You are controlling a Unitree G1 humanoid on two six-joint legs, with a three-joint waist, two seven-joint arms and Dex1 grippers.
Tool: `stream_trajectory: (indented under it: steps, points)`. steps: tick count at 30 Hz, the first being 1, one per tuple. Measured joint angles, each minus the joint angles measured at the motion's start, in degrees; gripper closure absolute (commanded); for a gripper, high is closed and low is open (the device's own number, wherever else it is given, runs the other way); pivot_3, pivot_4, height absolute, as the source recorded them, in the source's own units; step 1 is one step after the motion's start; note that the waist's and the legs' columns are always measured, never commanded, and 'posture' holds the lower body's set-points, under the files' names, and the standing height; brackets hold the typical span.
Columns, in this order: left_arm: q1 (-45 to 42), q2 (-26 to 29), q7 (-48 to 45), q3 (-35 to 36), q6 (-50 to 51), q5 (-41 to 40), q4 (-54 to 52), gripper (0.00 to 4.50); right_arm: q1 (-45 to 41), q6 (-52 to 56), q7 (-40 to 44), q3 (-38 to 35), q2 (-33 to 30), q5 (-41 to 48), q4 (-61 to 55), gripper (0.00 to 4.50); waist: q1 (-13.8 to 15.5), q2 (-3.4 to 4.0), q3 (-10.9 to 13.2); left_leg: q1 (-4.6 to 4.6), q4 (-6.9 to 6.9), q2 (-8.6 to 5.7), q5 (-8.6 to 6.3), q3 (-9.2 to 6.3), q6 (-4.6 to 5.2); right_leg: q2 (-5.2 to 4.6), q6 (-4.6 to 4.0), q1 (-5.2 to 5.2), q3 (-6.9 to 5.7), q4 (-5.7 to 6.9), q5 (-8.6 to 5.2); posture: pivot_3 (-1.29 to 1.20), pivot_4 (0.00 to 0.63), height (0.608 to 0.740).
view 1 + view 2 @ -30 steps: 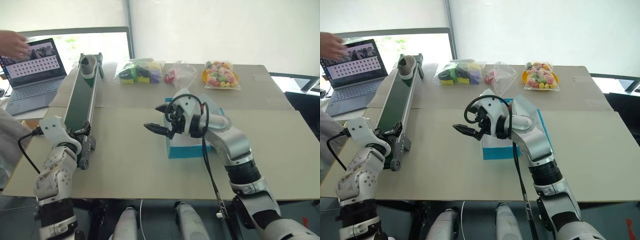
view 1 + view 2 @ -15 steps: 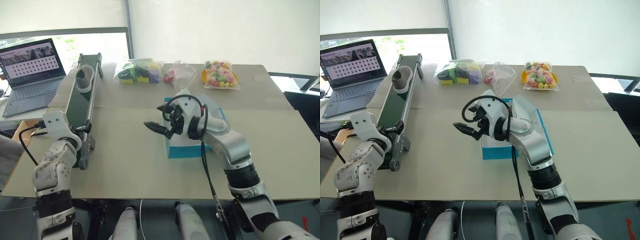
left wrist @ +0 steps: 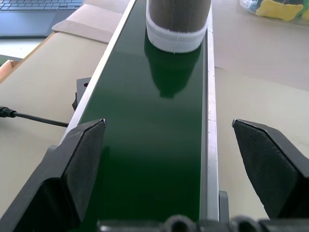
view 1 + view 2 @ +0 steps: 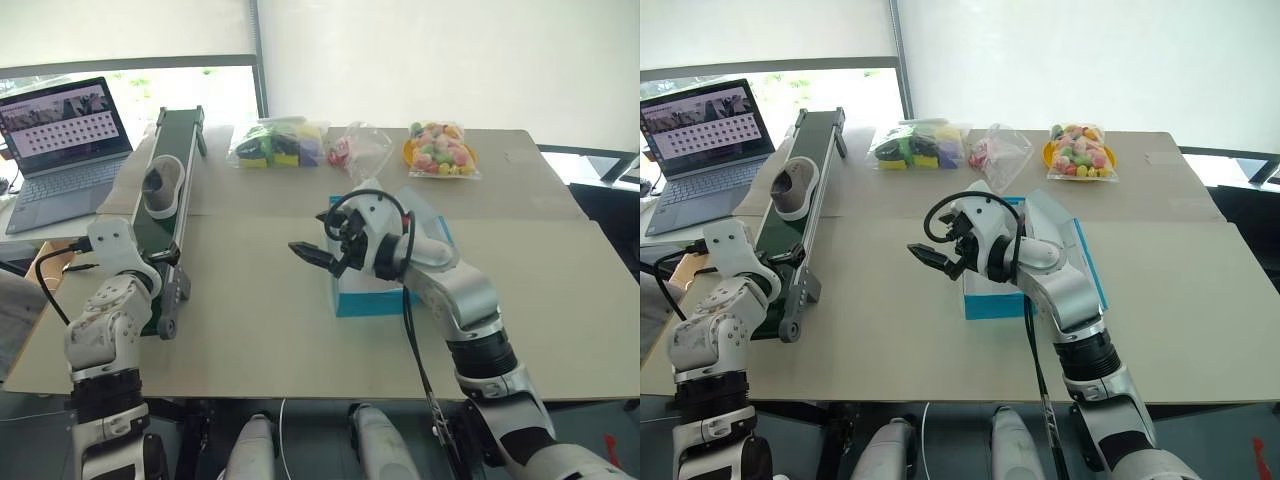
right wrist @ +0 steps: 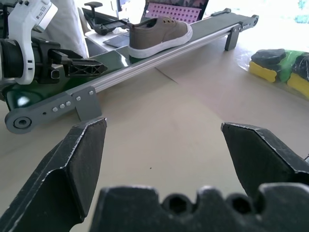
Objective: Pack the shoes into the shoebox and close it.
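While both fingers gape, shoe (image 4: 160,186) rides conveyor (image 4: 150,240), well ahead.

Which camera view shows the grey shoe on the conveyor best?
The right wrist view: the shoe appears whole, from the side, on the green belt. The left wrist view shows one end. Both eye views show it small, from above.

table (image 4: 560,300): beige, cardboard-covered | wall (image 4: 420,50): white | window (image 4: 200,85): bright daylight | laptop (image 4: 62,140): open
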Motion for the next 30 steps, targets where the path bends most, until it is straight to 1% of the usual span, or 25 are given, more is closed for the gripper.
stream_trajectory:
  steps: [14, 17, 20, 21, 22, 25, 26, 30]
  points:
    - [0.01, -0.01, -0.32, -0.11, -0.46, 2.09, 2.41, 0.00, 0.52, 0.40, -1.77, -0.23, 0.06, 0.38, -1.02, 0.02, 0.05, -0.01, -0.01, 0.06, 0.00, 0.00, 0.00, 0.00, 0.00, 0.00, 0.00, 0.01, 0.00, 0.08, 0.00, 0.00, 0.150, 0.740]
    - [-0.17, -0.35, 0.14, 0.42, 0.52, 2.10, 2.26, 0.73, 0.52, 0.46, -1.90, -0.49, 0.07, 0.42, -1.06, 0.00, 0.20, -0.01, -0.01, 0.11, -0.01, 0.00, 0.00, 0.01, 0.00, 0.00, 0.00, 0.03, 0.00, 0.10, 0.00, 0.00, 0.150, 0.740]
    - [-0.85, -1.55, 0.75, 2.06, 2.08, 1.41, 1.72, 1.75, 0.52, 0.49, -2.08, -1.24, 0.15, 0.55, -1.08, 0.00, 0.57, -0.01, -0.01, 0.26, -0.04, 0.00, 0.00, 0.01, 0.00, -0.01, -0.01, 0.12, 0.00, 0.14, 0.00, 0.00, 0.150, 0.740]
    - [-1.28, -2.37, 0.99, 2.77, 2.61, 0.74, 1.47, 1.89, 0.51, 0.50, -2.25, -1.58, 0.20, 0.74, -1.09, 0.00, 0.86, -0.02, -0.02, 0.27, -0.05, 0.00, 0.00, 0.00, -0.01, -0.01, -0.01, 0.13, 0.00, 0.14, 0.00, 0.00, 0.150, 0.740]
    - [-1.77, -3.16, 1.26, 3.35, 3.15, 0.29, 1.15, 1.96, 0.47, 0.51, -2.36, -1.87, 0.30, 1.03, -1.10, 0.00, 1.13, -0.03, -0.03, 0.27, -0.06, 0.01, -0.01, 0.01, -0.01, 0.00, -0.01, 0.13, 0.00, 0.14, 0.00, 0.00, 0.150, 0.740]
    - [-2.76, -4.31, 2.06, 4.97, 4.35, -0.71, 0.88, 1.96, 0.18, 0.51, -2.81, -2.14, 0.71, 1.74, -1.10, 0.00, 1.41, -0.05, -0.04, 0.27, -0.07, 0.00, -0.01, 0.01, -0.01, -0.01, -0.01, 0.17, -0.01, 0.12, -0.01, 0.00, 0.150, 0.740]
    - [-3.46, -5.61, 2.36, 6.29, 4.27, -1.78, 0.92, 1.96, -0.07, 0.51, -3.00, -2.19, 0.73, 1.91, -1.08, 0.00, 1.50, -0.05, -0.04, 0.25, -0.07, 0.00, -0.01, 0.01, -0.01, -0.01, -0.01, 0.18, -0.01, 0.10, -0.01, 0.00, 0.150, 0.740]
    - [-5.42, -8.77, 1.19, 8.18, 1.75, -5.51, 0.57, 1.96, -2.66, 0.51, -3.35, -2.42, 0.73, 2.06, -0.85, 0.00, 1.54, -0.13, -0.08, 0.16, 0.01, 0.01, 0.00, 0.01, -0.01, -0.01, -0.01, 0.16, -0.03, 0.06, -0.01, 0.00, 0.150, 0.740]
